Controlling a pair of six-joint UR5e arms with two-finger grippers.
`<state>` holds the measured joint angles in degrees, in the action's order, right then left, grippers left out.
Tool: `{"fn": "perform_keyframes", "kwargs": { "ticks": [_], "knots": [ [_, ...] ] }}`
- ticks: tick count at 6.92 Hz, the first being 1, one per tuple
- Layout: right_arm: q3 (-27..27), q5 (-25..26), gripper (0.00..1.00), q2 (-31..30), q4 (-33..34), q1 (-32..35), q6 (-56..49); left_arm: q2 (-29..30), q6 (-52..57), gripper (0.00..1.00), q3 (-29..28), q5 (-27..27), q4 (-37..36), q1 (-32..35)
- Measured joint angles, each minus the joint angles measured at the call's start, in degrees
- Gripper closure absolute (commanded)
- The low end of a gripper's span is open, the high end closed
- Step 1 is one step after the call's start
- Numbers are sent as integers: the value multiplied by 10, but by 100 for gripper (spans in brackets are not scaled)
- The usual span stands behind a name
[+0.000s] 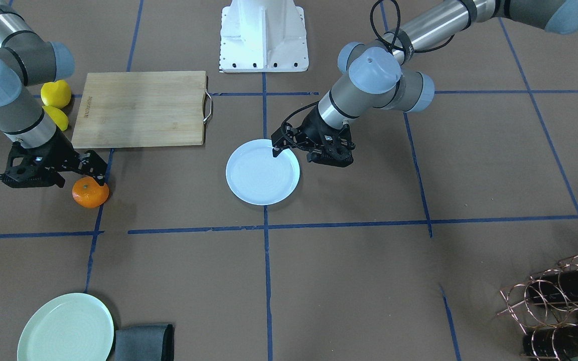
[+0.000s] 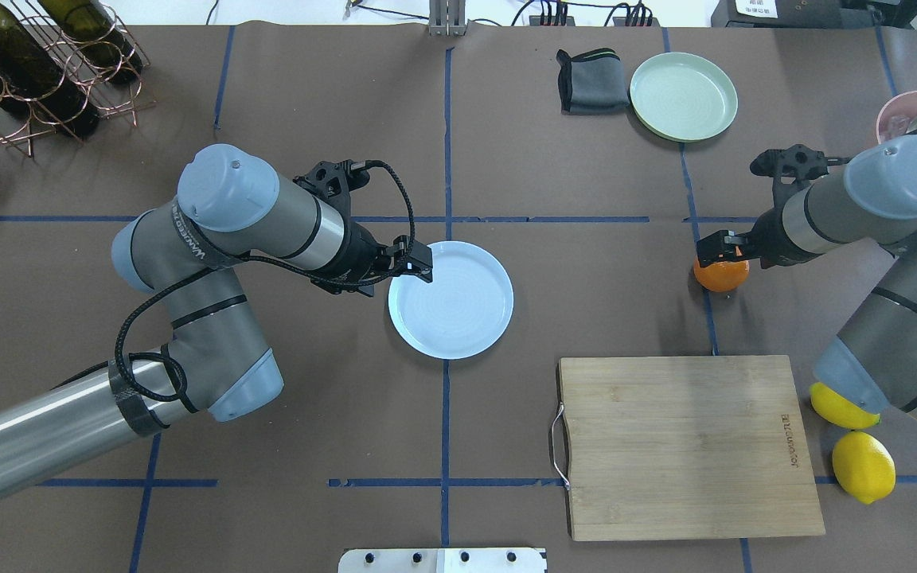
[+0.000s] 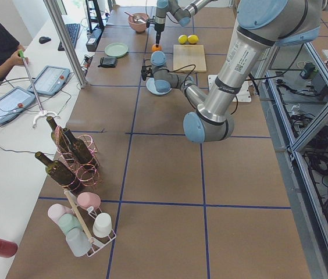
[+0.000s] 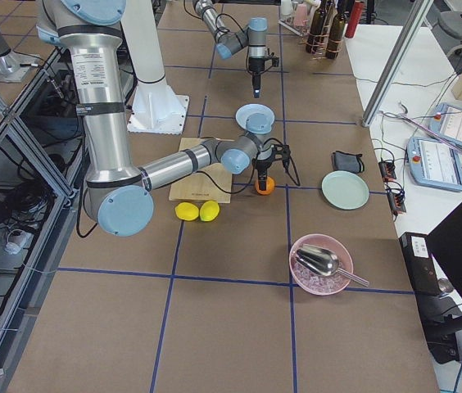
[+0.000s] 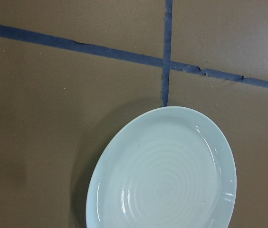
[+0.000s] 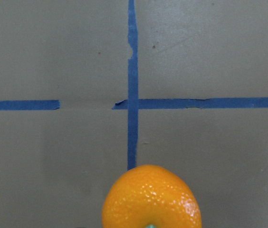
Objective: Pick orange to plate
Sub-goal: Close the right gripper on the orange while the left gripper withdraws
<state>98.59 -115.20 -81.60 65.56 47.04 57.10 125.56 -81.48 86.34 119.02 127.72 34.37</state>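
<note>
Honestly, with the orange on a tape line well apart from the plate and the right gripper just above it (it's spread wide), I'd centre over the fruit, drop straight down and squeeze gently.
</note>
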Motion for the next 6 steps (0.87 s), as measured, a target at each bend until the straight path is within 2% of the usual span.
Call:
{"fn": "perform_keyframes", "kwargs": {
  "ticks": [2,4,5,6],
  "knots": [
    [-20,1,0,9,0,-6,-1,-29,2,1,35,0,0,8],
    [-29,1,2,12,-1,-8,-3,-100,27,1,111,6,-1,48],
    [-35,1,21,16,0,-9,-3,-128,57,1,133,8,-1,64],
    [-42,1,23,21,-1,-10,-3,-155,79,1,150,11,-1,79]
  ]
}}
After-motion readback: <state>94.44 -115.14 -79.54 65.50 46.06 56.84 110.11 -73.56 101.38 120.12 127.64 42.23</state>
